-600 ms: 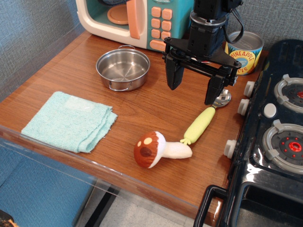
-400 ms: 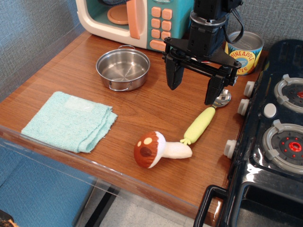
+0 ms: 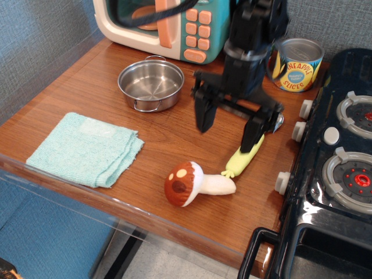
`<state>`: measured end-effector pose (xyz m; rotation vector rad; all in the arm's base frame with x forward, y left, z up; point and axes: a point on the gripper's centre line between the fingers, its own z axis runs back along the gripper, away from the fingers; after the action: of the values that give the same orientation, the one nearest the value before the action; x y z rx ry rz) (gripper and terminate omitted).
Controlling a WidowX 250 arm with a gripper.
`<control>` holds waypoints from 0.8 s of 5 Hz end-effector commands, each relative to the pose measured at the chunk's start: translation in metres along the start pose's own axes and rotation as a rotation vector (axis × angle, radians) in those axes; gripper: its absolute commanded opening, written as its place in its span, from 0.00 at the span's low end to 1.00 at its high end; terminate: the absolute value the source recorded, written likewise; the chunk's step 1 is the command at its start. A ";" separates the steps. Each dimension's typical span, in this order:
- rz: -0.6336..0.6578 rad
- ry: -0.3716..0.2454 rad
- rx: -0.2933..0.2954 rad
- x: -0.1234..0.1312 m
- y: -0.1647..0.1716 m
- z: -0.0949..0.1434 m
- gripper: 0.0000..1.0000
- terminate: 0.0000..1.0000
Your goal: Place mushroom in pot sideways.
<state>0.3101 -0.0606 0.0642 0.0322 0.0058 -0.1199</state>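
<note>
The mushroom lies on its side near the table's front edge, its reddish-brown spotted cap to the left and its white stem to the right. The pot, shiny steel and empty, stands at the back left of the table. My gripper hangs open above the table, its two black fingers spread wide. It is above and behind the mushroom and to the right of the pot. It holds nothing.
A spoon with a yellow-green handle lies right of the mushroom, partly under one of my fingers. A teal cloth lies at the front left. A toy microwave and a pineapple can stand at the back. A black stove fills the right side.
My gripper has moved down and towards the front, closer to the mushroom. It stays open. The mushroom, pot and spoon have not moved.
</note>
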 end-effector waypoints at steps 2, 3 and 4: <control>-0.052 -0.024 0.017 -0.052 0.004 -0.002 1.00 0.00; -0.035 -0.013 0.015 -0.049 0.010 -0.009 1.00 0.00; -0.020 0.012 0.020 -0.049 0.014 -0.021 1.00 0.00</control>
<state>0.2583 -0.0403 0.0354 0.0569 0.0512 -0.1430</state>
